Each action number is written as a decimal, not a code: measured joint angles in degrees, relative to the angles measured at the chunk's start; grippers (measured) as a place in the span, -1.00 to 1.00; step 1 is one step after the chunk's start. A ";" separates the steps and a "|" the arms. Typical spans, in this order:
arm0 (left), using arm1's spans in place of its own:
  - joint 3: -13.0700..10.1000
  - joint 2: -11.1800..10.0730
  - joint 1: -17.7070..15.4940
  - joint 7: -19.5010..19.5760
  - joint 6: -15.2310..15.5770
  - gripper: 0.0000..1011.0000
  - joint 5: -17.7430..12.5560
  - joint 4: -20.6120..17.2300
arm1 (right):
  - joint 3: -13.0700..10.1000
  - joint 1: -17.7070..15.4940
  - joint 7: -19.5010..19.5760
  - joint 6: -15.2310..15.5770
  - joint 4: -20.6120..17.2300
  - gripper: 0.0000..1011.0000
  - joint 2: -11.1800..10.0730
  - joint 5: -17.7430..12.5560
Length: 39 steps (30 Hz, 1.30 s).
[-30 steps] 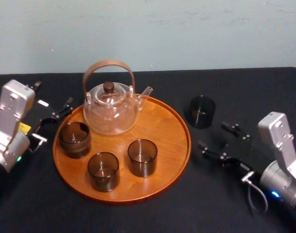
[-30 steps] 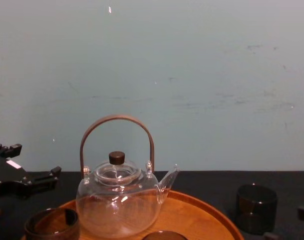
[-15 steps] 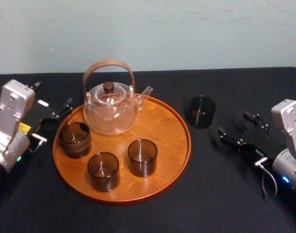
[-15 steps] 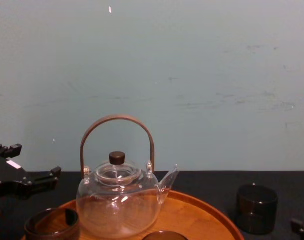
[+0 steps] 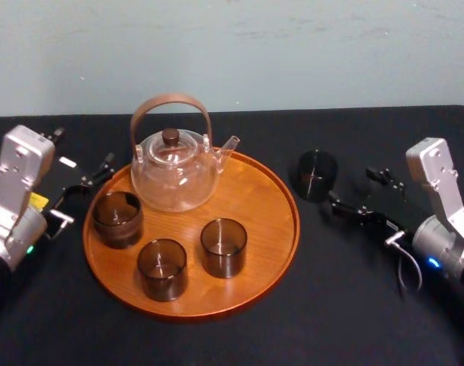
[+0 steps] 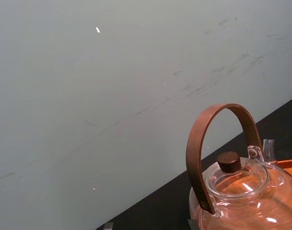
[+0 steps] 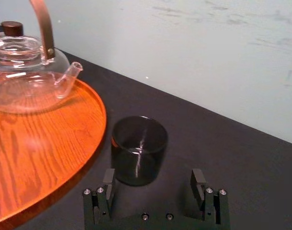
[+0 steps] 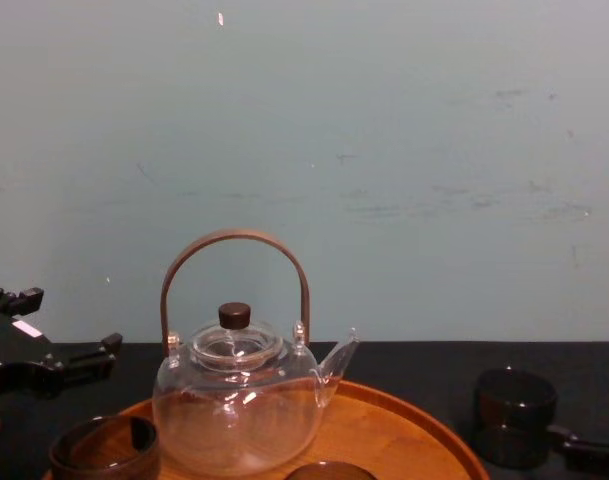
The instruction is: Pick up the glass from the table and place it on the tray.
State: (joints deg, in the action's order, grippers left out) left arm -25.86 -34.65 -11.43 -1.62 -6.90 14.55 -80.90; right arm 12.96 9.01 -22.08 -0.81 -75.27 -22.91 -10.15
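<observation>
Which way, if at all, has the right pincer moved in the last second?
Yes. The open right pincer has moved closer to the dark glass standing beside the tray. The left pincer stays parked at the tray's other side.

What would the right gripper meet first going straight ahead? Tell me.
The glass, standing on the table beside the tray; the open right gripper points at it, probably close. Left gripper parked across the tray.

Scuffed pale-green wall (image 8: 384, 150) behind black table (image 5: 353, 320)
</observation>
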 joint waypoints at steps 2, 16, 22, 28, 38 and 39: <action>0.00 0.00 0.00 0.00 0.00 0.98 0.00 0.00 | 0.61 0.94 -0.87 0.90 0.27 0.98 -0.01 -0.18; 0.00 0.00 0.00 0.00 0.00 0.98 0.00 0.00 | 3.73 4.88 -2.64 2.93 2.80 0.98 0.19 -0.37; 0.00 0.00 0.00 0.00 0.00 0.98 0.00 0.00 | 4.38 6.09 -2.63 3.80 3.34 0.98 0.16 -0.27; 0.00 0.00 0.00 0.00 0.00 0.98 0.00 0.00 | 4.84 6.97 -2.39 5.00 3.49 0.98 0.13 -0.09; 0.00 0.00 0.00 0.00 0.00 0.98 0.00 0.00 | 5.41 8.00 -2.06 6.52 3.07 0.98 0.05 0.19; 0.00 0.00 0.00 0.00 0.00 0.98 0.00 0.00 | 5.50 8.18 -2.07 6.64 3.07 0.98 0.05 0.23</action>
State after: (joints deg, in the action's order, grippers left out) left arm -25.86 -34.65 -11.43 -1.62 -6.91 14.55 -80.90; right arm 18.45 17.19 -24.16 5.84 -72.19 -22.86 -9.92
